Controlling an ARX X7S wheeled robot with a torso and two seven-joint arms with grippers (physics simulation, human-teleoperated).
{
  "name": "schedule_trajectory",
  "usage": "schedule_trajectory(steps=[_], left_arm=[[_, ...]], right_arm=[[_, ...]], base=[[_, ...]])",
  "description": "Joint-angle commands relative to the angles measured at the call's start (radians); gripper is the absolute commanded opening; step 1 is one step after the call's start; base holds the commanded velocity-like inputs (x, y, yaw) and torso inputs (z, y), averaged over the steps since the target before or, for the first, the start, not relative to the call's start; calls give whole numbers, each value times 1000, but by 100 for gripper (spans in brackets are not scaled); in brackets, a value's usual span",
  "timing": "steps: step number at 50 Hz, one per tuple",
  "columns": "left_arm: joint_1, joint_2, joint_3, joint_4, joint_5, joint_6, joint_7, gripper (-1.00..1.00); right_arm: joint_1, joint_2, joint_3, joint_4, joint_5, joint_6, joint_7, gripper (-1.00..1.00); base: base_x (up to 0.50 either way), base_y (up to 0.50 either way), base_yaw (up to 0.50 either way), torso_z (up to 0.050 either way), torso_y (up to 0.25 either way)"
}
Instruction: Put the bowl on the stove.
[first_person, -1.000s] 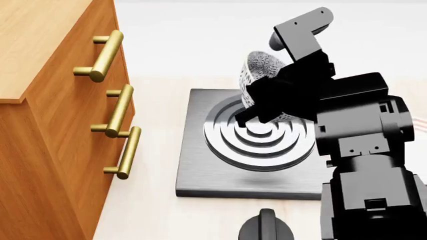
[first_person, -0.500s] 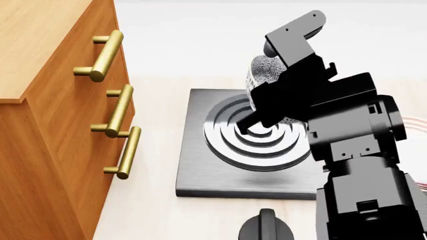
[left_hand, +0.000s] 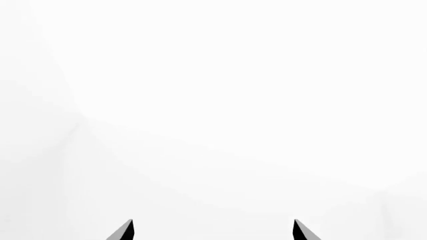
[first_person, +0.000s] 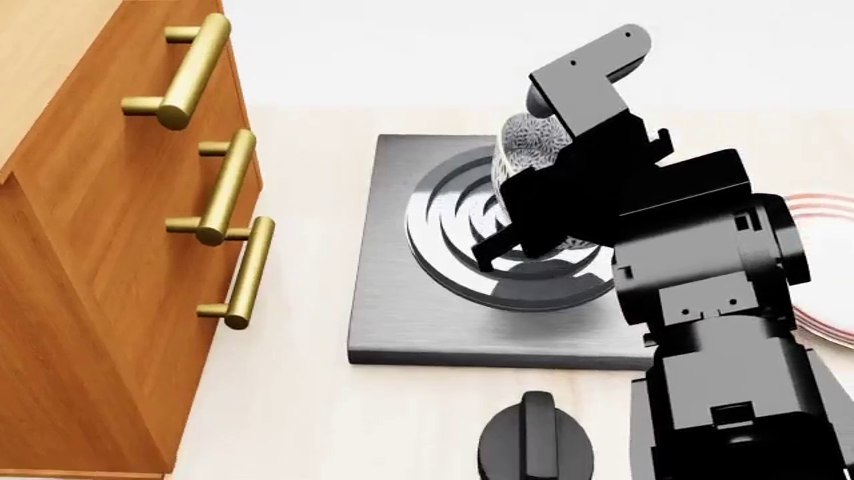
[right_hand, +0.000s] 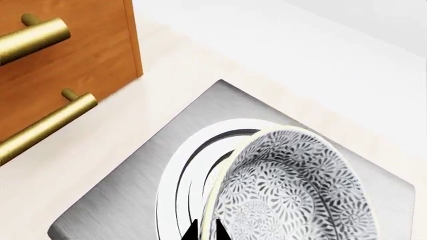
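Observation:
The floral-patterned bowl (right_hand: 293, 185) hangs tilted on its side over the stove (right_hand: 120, 200), its rim pinched by my right gripper (right_hand: 206, 231), which is shut on it. In the head view the bowl (first_person: 531, 138) shows just above the black right arm, over the stove's (first_person: 400, 300) ringed burner (first_person: 454, 215). The right gripper (first_person: 494, 252) reaches down close to the burner rings. My left gripper (left_hand: 212, 231) faces only a blank white surface, its two fingertips wide apart, open and holding nothing.
A wooden drawer cabinet (first_person: 94, 250) with brass handles (first_person: 230, 270) stands left of the stove. A black round knob (first_person: 537, 448) lies in front of the slab. A white plate with red rim rings (first_person: 821, 280) sits at the right, partly behind the arm.
The head view has shifted, so stove and cabinet sit higher in the frame. The right arm holds the bowl over the burner, slightly lower against the rings than a second ago.

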Motion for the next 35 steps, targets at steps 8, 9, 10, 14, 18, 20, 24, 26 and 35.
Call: schedule_trajectory(steps=[8,9,10,14,18,20,24,26,35], left_arm=[[-5,-1,3,-5,1,4,-7,100],[-5,-1,3,-5,2,5,-7,100],[-5,-1,3,-4,2,5,-8,100],[-1,-11,11,-4,-1,13,6,100],[1,-8,10,-3,5,9,-1,100],[2,-6,9,-1,5,14,-1,100],[1,-4,5,-2,-10,16,-10,100],[1,-5,7,-3,-9,15,-9,100],[1,-9,13,-5,-10,16,-7,100]], right_arm=[[7,-4,13,0,5,-5,4,-100],[6,-5,13,0,5,-5,3,-100],[5,-6,12,0,4,-4,2,-100],[6,-9,15,0,6,-4,1,-100],[7,-12,17,0,6,-6,0,-100],[7,-13,18,0,6,-6,0,-100],[5,-14,22,0,5,-5,0,-100],[4,-15,24,0,6,-2,0,-100],[0,-21,37,0,7,8,7,-100]], base=[[0,0,0,0,0],[0,0,0,0,0],[0,0,0,0,0],[0,0,0,0,0],[0,0,0,0,-121],[0,0,0,0,-159],[0,0,0,0,-19],[0,0,0,0,0],[0,0,0,0,0]])
